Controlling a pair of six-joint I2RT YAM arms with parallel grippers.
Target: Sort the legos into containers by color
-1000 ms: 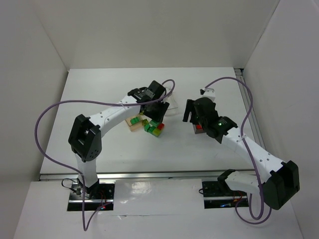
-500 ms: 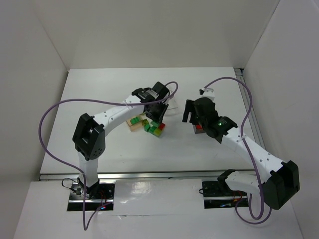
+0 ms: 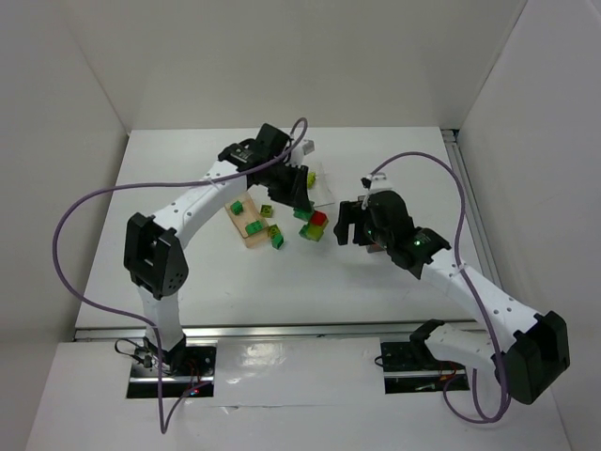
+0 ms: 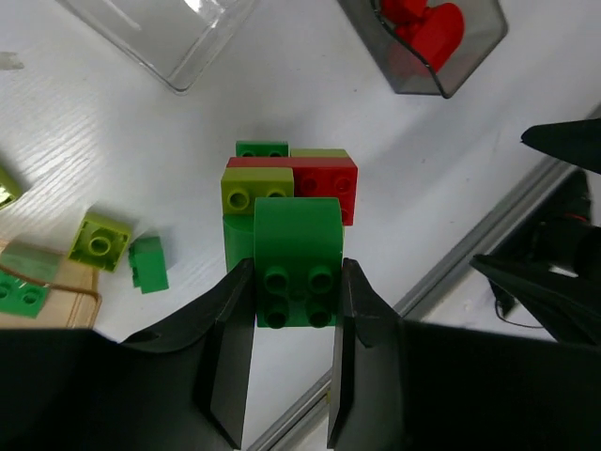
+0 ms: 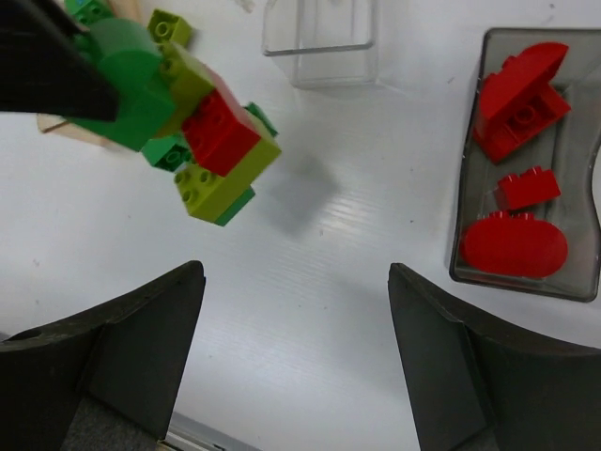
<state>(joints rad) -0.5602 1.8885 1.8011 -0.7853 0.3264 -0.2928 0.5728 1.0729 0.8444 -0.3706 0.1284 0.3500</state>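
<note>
My left gripper is shut on a dark green lego that is stuck to a clump of lime, red and green bricks. It holds the clump above the table. The clump also shows in the right wrist view. My right gripper is open and empty, just right of the clump. The reddish tray holds three red bricks. The clear tray holds a lime brick. The peach tray holds green bricks.
Loose lime and green bricks lie on the table beside the peach tray. White walls enclose the table on the left, back and right. A metal rail runs along the near edge.
My left gripper has lifted the clump of bricks off the table and carried it to the right. My right gripper has shifted left towards it.
</note>
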